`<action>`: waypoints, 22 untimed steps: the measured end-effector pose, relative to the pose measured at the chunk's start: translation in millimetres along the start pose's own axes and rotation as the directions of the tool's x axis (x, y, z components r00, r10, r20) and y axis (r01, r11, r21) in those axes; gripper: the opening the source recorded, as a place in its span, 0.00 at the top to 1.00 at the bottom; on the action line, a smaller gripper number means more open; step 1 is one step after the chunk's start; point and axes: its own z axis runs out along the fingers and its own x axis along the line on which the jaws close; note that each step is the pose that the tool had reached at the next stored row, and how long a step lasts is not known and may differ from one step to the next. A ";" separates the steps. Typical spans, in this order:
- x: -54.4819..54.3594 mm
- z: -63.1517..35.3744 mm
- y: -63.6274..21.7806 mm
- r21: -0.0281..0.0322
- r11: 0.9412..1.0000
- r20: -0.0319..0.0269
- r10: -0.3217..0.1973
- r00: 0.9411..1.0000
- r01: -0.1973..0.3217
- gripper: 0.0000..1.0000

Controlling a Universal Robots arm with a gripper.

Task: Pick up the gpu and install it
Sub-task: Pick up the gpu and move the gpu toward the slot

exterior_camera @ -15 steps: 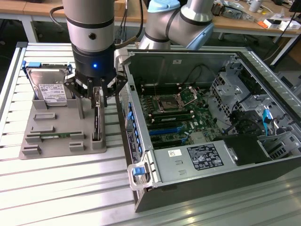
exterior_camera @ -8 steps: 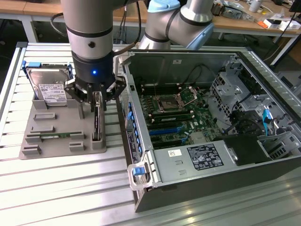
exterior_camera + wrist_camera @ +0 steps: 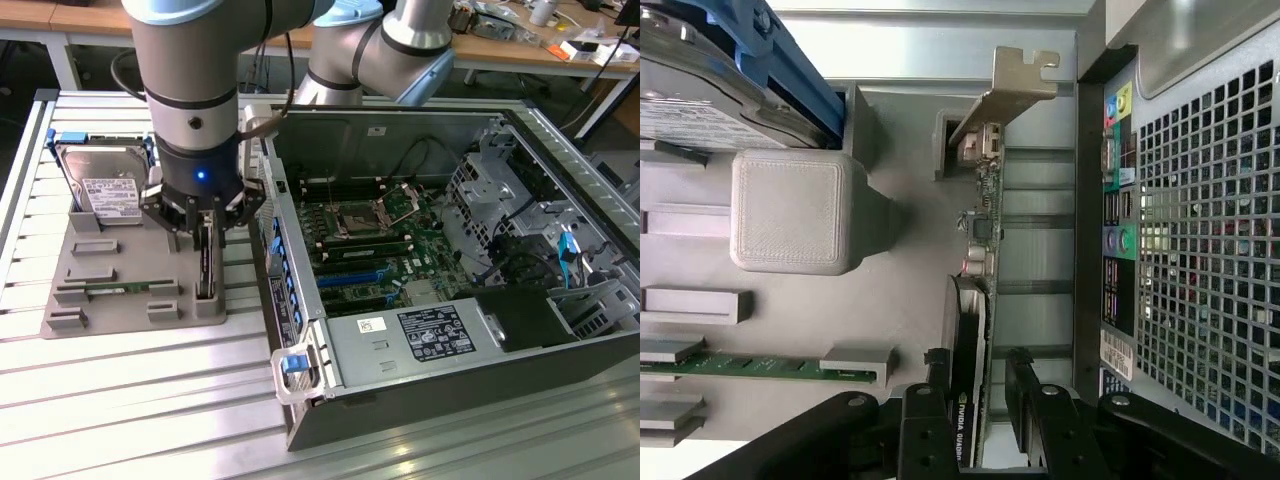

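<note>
The gpu (image 3: 206, 275) is seen standing on edge in a slot of the grey holder (image 3: 125, 262), which is laid on the slatted table (image 3: 150, 400) just beside the open case (image 3: 400, 345). The card is not lifted; its lower edge is seated in the holder. Its metal bracket (image 3: 1015, 85) is found at the end of the card away from the gripper (image 3: 206, 240).

The gripper is lowered over the card with its jaws held apart, one on each side of the card's black end. In the wrist view a narrow gap is seen between the card (image 3: 980, 220) and the finger (image 3: 1026, 390) nearer the case (image 3: 1200, 250). The other finger appears to lie close against the card, though contact cannot be confirmed.

A hard drive (image 3: 105, 185) with blue rails is propped upright at the holder's corner, toward the exterior view's left. A green memory stick (image 3: 125, 289) is set on its long edge in another slot of the holder. Inside the case the motherboard (image 3: 370, 240) is exposed.
</note>
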 end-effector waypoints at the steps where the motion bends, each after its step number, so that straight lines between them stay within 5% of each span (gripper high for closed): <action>1: 0.1 0.7 0.0 0.000 1.000 0.000 0.000 1.000 0.000 0.64; 21: 0.5 4.0 5.5 -0.001 1.000 0.000 0.000 1.000 0.000 0.64; 22: 0.5 3.9 5.4 -0.001 1.000 0.000 0.000 1.000 0.000 0.72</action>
